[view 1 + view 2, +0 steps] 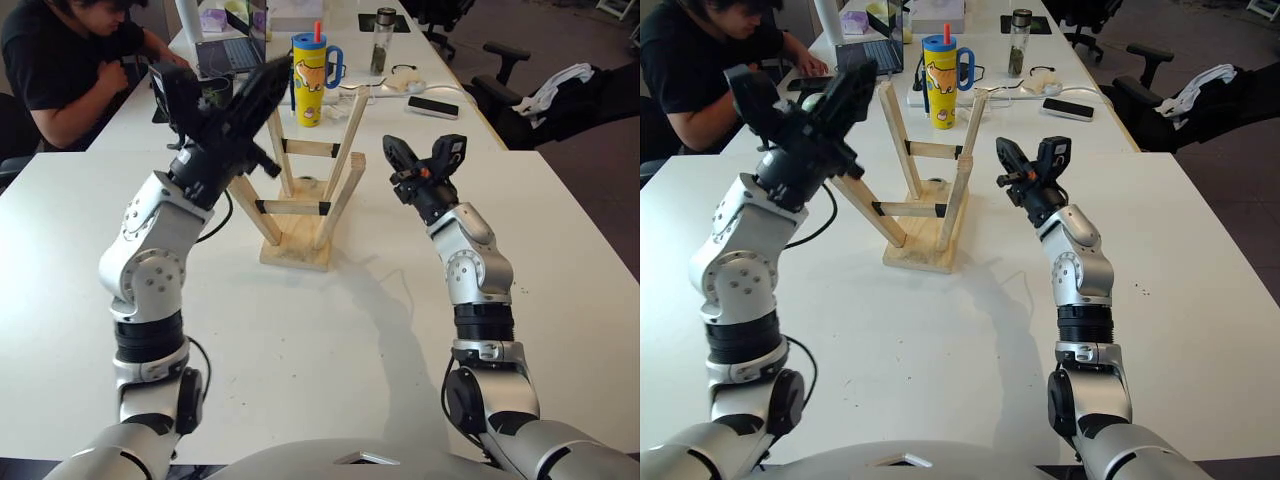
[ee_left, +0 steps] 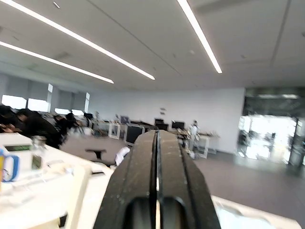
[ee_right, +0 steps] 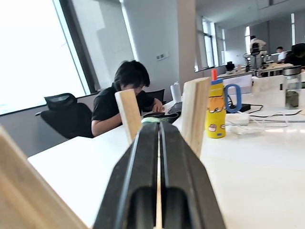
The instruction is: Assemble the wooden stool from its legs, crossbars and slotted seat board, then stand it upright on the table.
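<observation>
A: What is hidden or hard to read?

B: The left gripper (image 1: 800, 92) and its forearm partly cover the upper ends of the stool (image 1: 310, 148) on the robot's left. The far one of those tops shows in the right eye view, but we cannot tell how the near one stands. The slots in the seat board (image 1: 295, 248) are too small to make out. We cannot tell whether the joints are fully seated. In the right wrist view, two leg ends show clearly, and a third wooden piece close to the lens is a blur.

A: Where does the stool sit?

B: Upside down near the middle of the counter (image 1: 330, 340). The seat board lies flat on the surface and the legs (image 1: 345, 195) point up, splaying a little outward. The crossbars (image 1: 292, 207) bridge them at the same height. A yellow cup (image 1: 310, 85) stands behind it on the far counter.

A: Arm poses?

B: The left arm is bent at the elbow and raised, with its gripper high, just beside the stool's left legs. Its jaws are shut, and we see them closed on nothing. The right forearm is angled up, and the right gripper (image 1: 422, 152) is to the right of the stool and apart from it. Its jaws are also shut, gripping nothing.
</observation>
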You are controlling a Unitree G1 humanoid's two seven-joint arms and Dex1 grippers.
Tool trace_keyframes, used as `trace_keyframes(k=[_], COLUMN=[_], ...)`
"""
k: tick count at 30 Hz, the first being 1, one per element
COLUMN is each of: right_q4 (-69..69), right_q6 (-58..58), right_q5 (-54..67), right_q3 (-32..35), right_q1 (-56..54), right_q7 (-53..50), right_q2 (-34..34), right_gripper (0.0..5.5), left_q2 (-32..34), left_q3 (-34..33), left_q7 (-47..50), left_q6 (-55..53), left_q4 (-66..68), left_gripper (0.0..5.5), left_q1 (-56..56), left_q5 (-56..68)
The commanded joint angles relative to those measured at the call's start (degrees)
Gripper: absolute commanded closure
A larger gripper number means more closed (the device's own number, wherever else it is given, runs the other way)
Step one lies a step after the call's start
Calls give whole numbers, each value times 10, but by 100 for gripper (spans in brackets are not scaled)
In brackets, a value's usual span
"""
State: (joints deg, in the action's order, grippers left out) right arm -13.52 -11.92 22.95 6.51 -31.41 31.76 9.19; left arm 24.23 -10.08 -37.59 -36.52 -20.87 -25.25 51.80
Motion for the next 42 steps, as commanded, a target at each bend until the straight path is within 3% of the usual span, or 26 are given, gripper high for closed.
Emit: trace_keyframes(k=[1, 4, 7, 10, 20, 25, 30, 36, 42], right_q4=[-38, -48, -50, -36, 9, 14, 88, 213, 442], right_q6=[30, 39, 43, 38, 16, -4, -65, -142, -273], right_q5=[-29, -27, -24, -18, -20, -67, -72, -89, -24], right_q3=[-35, -49, -74, -93, -159, -197, -194, -226, -179], right_q1=[-29, -38, -40, -30, -14, 26, 88, 153, 272], right_q7=[38, 69, 111, 146, 181, 94, -4, -48, -54], right_q2=[7, 1, -4, -6, -57, -102, -125, -98, -10], right_gripper=[548, 548, 548, 548, 548, 548, 548, 548, 548], left_q2=[142, 209, 237, 237, 198, 149, 103, 69, 61], left_q3=[43, 123, 197, 225, 257, 267, 270, 267, 236], left_q7=[-145, -203, -210, -198, -138, -128, -99, -59, -7], left_q6=[-58, -16, 52, 92, 182, 198, 207, 220, 195], left_q4=[-4, 19, 71, 126, 311, 329, 337, 355, 309], left_gripper=[550, 550, 550, 550, 550, 550, 550, 550, 550], left_q1=[80, 128, 154, 155, 71, 54, 50, 51, 93], left_q5=[-17, -122, -246, -320, -482, -501, -520, -542, -548])
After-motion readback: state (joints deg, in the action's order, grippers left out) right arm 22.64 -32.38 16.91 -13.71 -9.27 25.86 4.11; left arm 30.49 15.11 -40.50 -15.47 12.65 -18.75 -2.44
